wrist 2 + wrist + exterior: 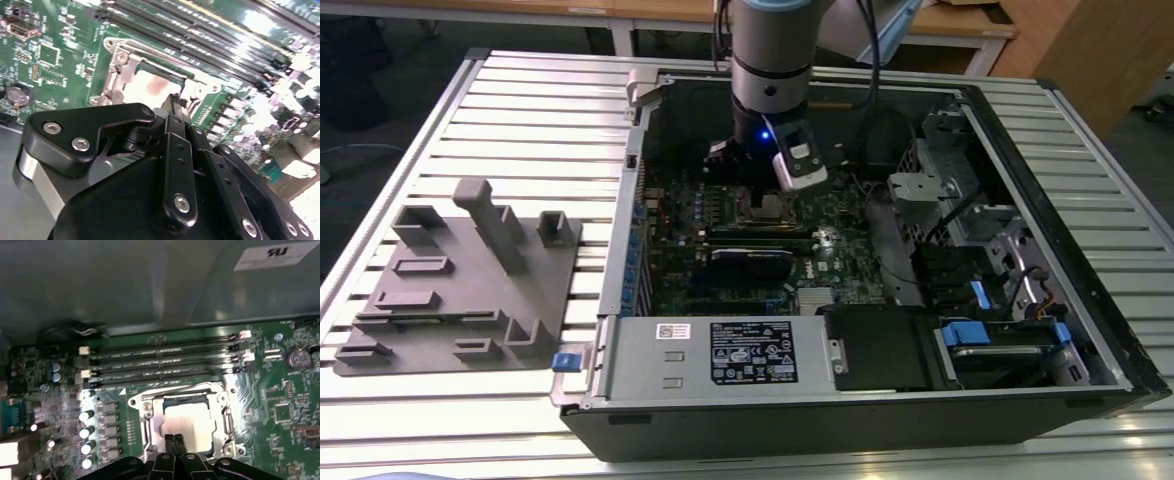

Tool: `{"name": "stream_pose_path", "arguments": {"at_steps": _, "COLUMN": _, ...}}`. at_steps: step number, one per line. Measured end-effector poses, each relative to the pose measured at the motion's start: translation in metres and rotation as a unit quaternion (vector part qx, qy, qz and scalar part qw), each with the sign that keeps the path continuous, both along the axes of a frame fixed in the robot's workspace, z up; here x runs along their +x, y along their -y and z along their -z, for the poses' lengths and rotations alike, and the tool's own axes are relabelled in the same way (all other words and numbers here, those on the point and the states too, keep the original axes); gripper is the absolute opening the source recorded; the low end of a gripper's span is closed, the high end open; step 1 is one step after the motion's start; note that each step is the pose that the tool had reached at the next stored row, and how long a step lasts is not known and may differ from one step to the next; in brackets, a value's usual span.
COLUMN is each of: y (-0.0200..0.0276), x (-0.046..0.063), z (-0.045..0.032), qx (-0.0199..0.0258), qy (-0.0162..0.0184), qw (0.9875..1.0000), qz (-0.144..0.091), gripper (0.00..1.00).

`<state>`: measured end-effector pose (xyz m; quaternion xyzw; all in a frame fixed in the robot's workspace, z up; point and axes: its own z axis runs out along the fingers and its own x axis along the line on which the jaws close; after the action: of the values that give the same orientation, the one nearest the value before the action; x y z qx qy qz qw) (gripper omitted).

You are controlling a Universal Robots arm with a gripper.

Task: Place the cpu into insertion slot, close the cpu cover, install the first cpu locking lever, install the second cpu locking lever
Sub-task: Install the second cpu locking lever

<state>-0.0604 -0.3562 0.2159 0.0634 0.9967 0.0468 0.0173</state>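
Jaws pressed together, empty, tips of gripper (173, 439) poised just above the cpu (189, 426). Cpu seated in the insertion slot (150, 426). Cpu cover (122, 75) apparently lowered around the chip; locking levers discernible along both sides.

green circuit board (280, 390), silver cpu cover (150, 412), black hand (174, 442)
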Motion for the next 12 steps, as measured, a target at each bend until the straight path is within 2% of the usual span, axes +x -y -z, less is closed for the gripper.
{"name": "stream_pose_path", "arguments": {"at_steps": 5, "y": -0.0046, "x": 0.008, "z": 0.0002, "qx": -0.0019, "qy": 0.0, "qw": 1.0, "qz": 0.0, "gripper": 0.11}}
{"name": "stream_pose_path", "arguments": {"at_steps": 12, "y": -0.006, "x": 0.018, "z": 0.0002, "qx": -0.0033, "qy": 0.0, "qw": 1.0, "qz": 0.0, "gripper": 0.11}}
